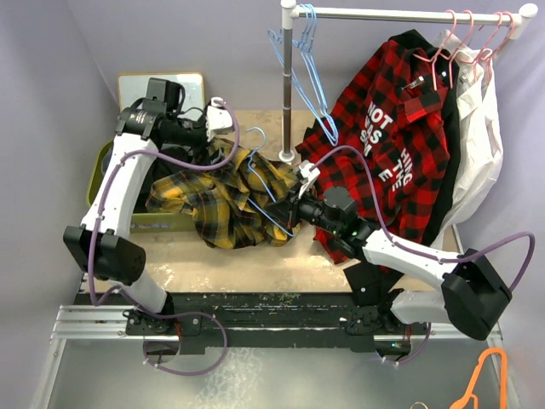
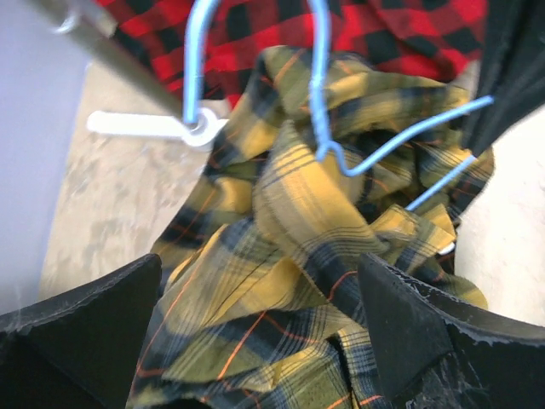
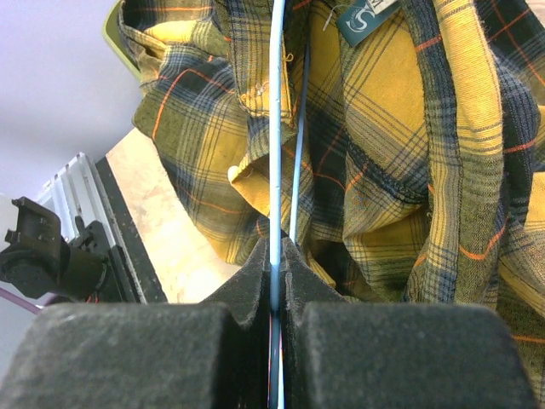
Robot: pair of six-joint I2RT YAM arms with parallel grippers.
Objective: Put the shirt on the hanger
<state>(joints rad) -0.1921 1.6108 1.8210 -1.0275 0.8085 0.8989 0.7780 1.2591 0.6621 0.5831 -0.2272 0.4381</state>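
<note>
The yellow-and-navy plaid shirt [image 1: 217, 200] lies crumpled on the table, partly over a green bin. The light-blue wire hanger [image 1: 264, 175] lies in and on its folds, hook toward the rack pole. My right gripper [image 1: 289, 207] is shut on the hanger's wire at the shirt's right edge; in the right wrist view the wire [image 3: 275, 128] runs straight up out of the closed gripper [image 3: 274, 256] across the shirt [image 3: 400, 170]. My left gripper [image 1: 226, 128] hovers over the shirt's far edge. In the left wrist view it [image 2: 260, 315] is open, with shirt folds [image 2: 281, 256] between the fingers and the hanger [image 2: 400, 136] beyond.
A clothes rack pole [image 1: 289, 85] stands behind the shirt, its base [image 2: 145, 123] close to the hanger hook. Spare blue hangers [image 1: 302, 51], a red-and-black checked shirt [image 1: 383, 136], a white garment [image 1: 477, 153] and pink hangers [image 1: 460, 34] hang on the rail. The green bin [image 1: 98, 170] is at left.
</note>
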